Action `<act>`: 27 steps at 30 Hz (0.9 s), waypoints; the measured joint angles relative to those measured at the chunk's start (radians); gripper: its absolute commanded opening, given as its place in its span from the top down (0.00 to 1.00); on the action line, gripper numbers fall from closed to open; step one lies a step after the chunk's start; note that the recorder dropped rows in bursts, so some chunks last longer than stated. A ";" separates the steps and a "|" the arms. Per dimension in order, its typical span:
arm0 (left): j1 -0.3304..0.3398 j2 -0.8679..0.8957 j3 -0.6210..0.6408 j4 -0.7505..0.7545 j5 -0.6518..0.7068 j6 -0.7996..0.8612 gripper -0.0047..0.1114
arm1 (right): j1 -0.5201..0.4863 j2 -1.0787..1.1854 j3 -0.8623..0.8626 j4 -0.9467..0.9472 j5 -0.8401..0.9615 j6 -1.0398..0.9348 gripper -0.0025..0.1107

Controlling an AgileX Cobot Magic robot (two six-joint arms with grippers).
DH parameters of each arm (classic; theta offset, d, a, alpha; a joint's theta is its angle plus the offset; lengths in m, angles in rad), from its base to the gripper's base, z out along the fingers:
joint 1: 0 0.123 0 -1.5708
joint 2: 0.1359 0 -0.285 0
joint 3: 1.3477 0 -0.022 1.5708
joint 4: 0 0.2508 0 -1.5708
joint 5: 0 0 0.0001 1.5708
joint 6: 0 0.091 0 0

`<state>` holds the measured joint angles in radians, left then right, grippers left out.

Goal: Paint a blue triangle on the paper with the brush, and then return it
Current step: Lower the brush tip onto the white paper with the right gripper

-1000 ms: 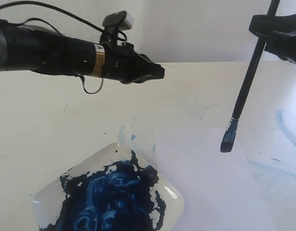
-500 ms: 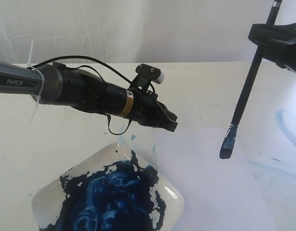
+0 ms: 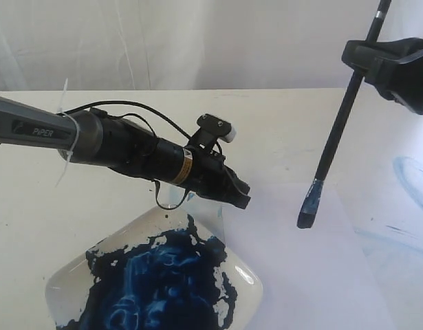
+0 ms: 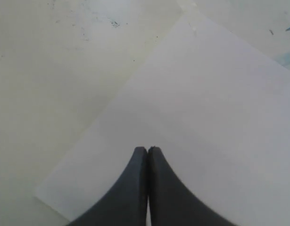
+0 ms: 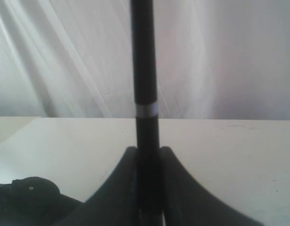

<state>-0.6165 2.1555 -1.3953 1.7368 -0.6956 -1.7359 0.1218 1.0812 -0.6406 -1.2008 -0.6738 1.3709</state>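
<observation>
The paper (image 3: 300, 268) (image 4: 201, 103) lies blank on the cream table, to the right of the paint dish; no blue triangle shows on it. My right gripper (image 3: 359, 58) (image 5: 147, 150) is shut on the brush (image 3: 331, 141) (image 5: 144, 70) high at the upper right. The brush hangs slanted, its blue-stained bristles (image 3: 307, 206) in the air above the sheet's upper part. My left gripper (image 3: 242, 199) (image 4: 147, 149) is shut with nothing in it, its tips low over the paper's far-left corner, beside the dish.
A clear square dish (image 3: 67, 278) smeared with dark blue paint (image 3: 163, 275) sits at the front left, just under the left arm. Pale blue smears (image 3: 410, 179) mark the tabletop at the right. A white curtain (image 3: 197, 41) backs the table.
The left arm has swung down and right, from above the table to low over the paper's corner. The brush has shifted a little left and lower with the right gripper.
</observation>
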 measured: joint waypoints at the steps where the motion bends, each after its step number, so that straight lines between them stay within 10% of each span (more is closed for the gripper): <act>1: 0.000 0.000 0.000 0.000 0.000 0.006 0.96 | 0.000 0.008 0.000 0.006 -0.007 -0.005 0.98; 27: 0.000 0.002 0.000 0.000 0.038 0.105 0.96 | 0.000 0.237 0.000 0.124 -0.237 -0.207 0.98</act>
<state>-0.6165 2.1577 -1.3953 1.7368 -0.6573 -1.6306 0.1218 1.3179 -0.6406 -1.0773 -0.9110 1.1638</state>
